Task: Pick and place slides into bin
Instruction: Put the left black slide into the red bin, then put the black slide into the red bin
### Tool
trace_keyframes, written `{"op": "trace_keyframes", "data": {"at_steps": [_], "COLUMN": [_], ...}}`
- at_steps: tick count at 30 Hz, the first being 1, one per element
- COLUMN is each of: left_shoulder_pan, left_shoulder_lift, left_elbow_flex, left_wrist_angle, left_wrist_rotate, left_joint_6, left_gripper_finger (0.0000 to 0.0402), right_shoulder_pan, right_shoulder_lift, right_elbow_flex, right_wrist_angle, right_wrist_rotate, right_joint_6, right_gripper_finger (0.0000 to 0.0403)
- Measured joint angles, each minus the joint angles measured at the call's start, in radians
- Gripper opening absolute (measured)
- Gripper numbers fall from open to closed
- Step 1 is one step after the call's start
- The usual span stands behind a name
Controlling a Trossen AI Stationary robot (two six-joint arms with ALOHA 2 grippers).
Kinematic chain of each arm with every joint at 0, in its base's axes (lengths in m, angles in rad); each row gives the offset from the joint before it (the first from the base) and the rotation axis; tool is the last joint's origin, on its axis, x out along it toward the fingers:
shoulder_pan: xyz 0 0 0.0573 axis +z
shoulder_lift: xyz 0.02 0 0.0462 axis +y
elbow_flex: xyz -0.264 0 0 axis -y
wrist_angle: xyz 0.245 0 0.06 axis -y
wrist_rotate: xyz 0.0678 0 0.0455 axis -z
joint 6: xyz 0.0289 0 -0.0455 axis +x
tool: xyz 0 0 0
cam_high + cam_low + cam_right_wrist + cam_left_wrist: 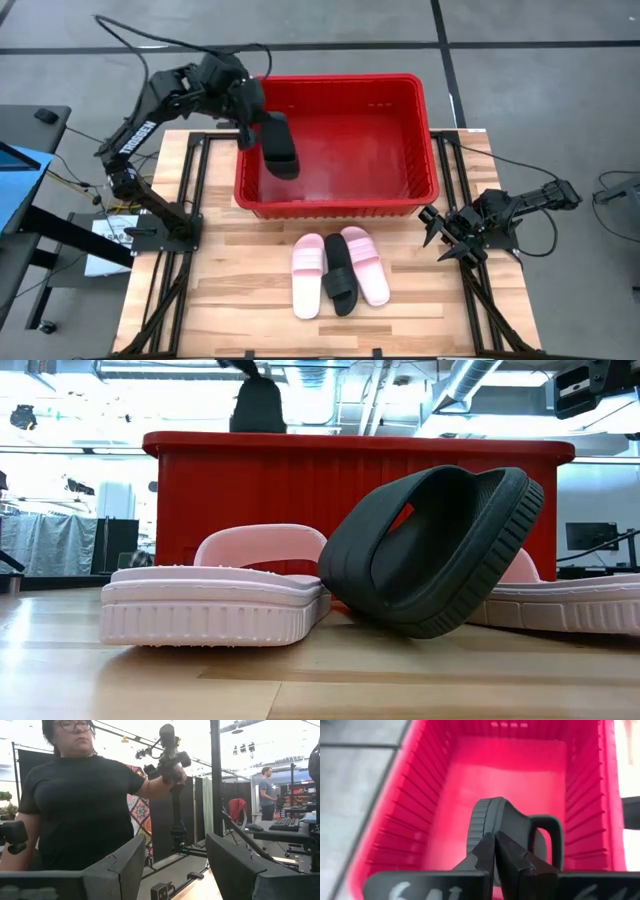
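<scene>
Two black slides (279, 143) (340, 273), two pink slides (308, 274) (366, 263), one bin (335, 206)

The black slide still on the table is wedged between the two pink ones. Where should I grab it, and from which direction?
Grip the black slide from straight above, across its upturned side edge. The low view shows it tipped on edge, leaning on the right pink slide, so the sole rim is exposed; the pink neighbours block any sideways approach. The idle right gripper sits nearest; the left gripper holds another black slide over the bin.

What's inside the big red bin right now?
Nothing rests on the red bin's floor where it shows. The left end effector holds a black slide above the bin's left side. The floor right under that slide is covered, so I cannot see it.
</scene>
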Motion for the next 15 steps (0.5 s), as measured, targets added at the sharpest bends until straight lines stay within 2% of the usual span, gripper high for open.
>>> {"op": "trace_keyframes", "data": {"at_steps": [6,15], "left_shoulder_pan": [-0.036,-0.058], "left_shoulder_lift": [-0.001,-0.001], "left_elbow_flex": [-0.098,-0.264], "left_wrist_angle": [-0.024,0.030], "left_wrist_rotate": [0.064,0.056], "left_joint_6": [-0.056,-0.043], "left_gripper_finger": [0.0000,0.0000], "right_shoulder_pan": [0.000,0.000], "right_shoulder_lift": [0.000,0.000], "right_elbow_flex": [0.000,0.000], "right_wrist_angle": [0.000,0.000], "right_wrist_rotate": [0.000,0.000], "right_joint_6": [0.000,0.000], "right_gripper_finger": [0.0201,0.0201]}}
